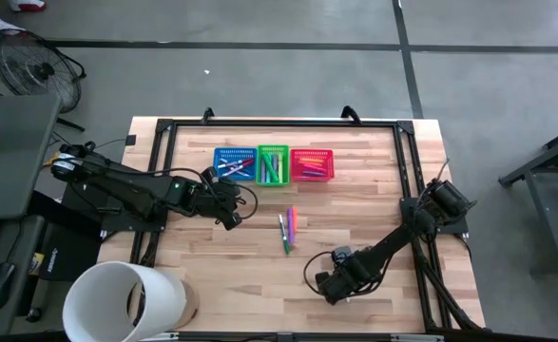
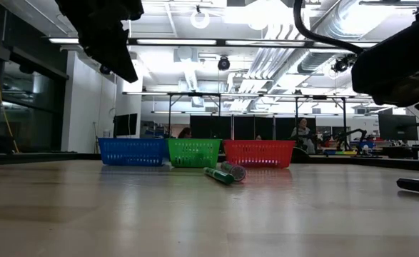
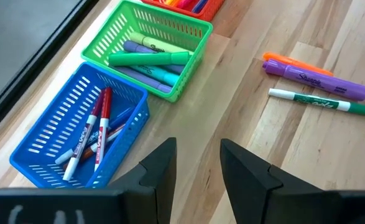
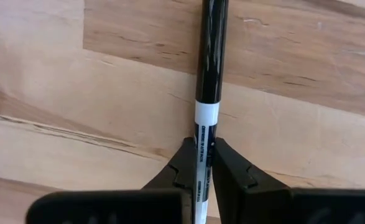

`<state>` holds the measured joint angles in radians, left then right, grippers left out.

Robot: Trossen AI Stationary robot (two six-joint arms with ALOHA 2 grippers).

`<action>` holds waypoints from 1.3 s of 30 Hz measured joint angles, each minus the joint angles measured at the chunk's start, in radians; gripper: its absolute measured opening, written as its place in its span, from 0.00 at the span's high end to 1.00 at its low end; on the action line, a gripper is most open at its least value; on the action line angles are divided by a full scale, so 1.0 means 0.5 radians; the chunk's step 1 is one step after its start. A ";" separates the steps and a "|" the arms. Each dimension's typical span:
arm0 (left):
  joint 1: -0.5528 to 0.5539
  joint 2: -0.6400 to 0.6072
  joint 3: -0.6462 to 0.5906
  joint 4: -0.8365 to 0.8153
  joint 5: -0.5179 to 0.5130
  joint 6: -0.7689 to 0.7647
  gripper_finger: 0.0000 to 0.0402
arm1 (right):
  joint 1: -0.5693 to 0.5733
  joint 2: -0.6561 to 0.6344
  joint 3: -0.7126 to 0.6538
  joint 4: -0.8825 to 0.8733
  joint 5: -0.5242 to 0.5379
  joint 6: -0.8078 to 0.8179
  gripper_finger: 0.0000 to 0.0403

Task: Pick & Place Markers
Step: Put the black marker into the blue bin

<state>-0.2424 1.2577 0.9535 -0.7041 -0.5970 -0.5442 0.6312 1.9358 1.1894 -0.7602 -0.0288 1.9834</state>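
Three loose markers lie on the table's middle: an orange one [image 3: 288, 61], a purple one [image 3: 319, 81] and a white-and-green one [image 3: 319, 102], also seen as a group of markers [image 1: 288, 228]. More markers lie in the blue basket [image 3: 76, 130], green basket [image 3: 151, 46] and red basket [image 1: 312, 163]. My left gripper [image 3: 198, 168] is open and empty, just on the near side of the blue basket [image 1: 233, 163]. My right gripper [image 1: 328, 285] is low near the table's near edge, shut on a white marker with a black cap [image 4: 210, 56]. My right gripper pinches the marker's white barrel [image 4: 205, 127] between its two fingertips, just behind the black cap. The marker runs forward out of the fingers, cap end away from the wrist, close over the wood. Whether it is lifted off the table I cannot tell.
The three baskets stand in a row along the table's far side. A black frame rail [image 1: 279, 123] runs around the tabletop. A white bucket [image 1: 126, 299] stands at the near left corner. Bare wood lies between the loose markers and my right gripper.
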 joint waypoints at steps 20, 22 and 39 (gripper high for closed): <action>0.037 0.000 0.000 0.505 0.106 0.201 0.70 | -0.398 -0.626 -0.002 -0.337 0.959 -0.840 0.95; 0.091 0.000 0.000 0.617 0.191 0.224 0.70 | -0.472 -0.720 -0.002 -0.304 1.041 -1.034 0.96; 0.642 0.022 0.004 1.695 0.923 0.323 0.70 | -0.951 -1.327 0.005 0.592 0.941 -2.843 0.96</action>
<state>0.0785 1.2686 0.9554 0.1436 -0.1355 -0.3825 0.1559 1.2724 1.1919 -0.4642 0.4420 0.5621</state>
